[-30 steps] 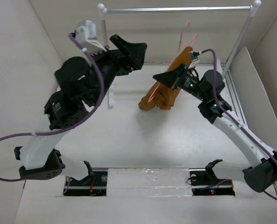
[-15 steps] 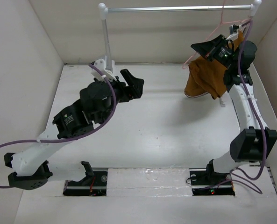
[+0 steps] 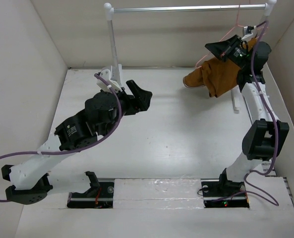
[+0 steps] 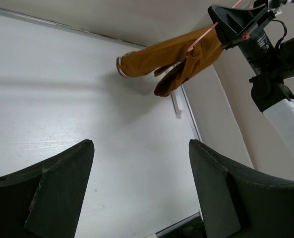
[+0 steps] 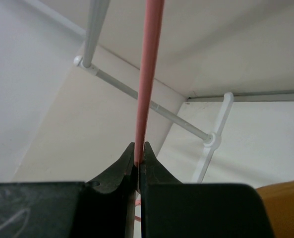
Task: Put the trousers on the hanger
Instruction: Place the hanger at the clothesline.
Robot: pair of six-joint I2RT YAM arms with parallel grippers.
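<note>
**A:** Start close in. What's your left gripper [image 3: 139,95] doing?

**B:** It hovers over the middle-left of the table [image 3: 176,144]. Its fingers [image 4: 47,188] are spread wide with nothing between them. Its wrist camera looks straight through the gap toward the far right corner.

**A:** And your right gripper [image 3: 217,48]?

**B:** Up high at the far right, arm stretched tall. The jaws are pinched tight on the pink wire of the hanger [image 5: 149,74]. The wrist view shows that wire running straight out from the closed tips.

**A:** Where are the trousers [image 3: 217,75]?

**B:** Draped over the hanger, just below and beside your right gripper. They hang folded, one leg reaching out to the left with a striped cuff at its end. They look lifted off the table, with a shadow beneath them.

**A:** Is the hook on the rail [image 3: 186,8]?

**B:** You've got the hook right up at the rail's right end, by the white post [image 3: 270,6]. I cannot tell from these views whether it sits over the bar.
</note>
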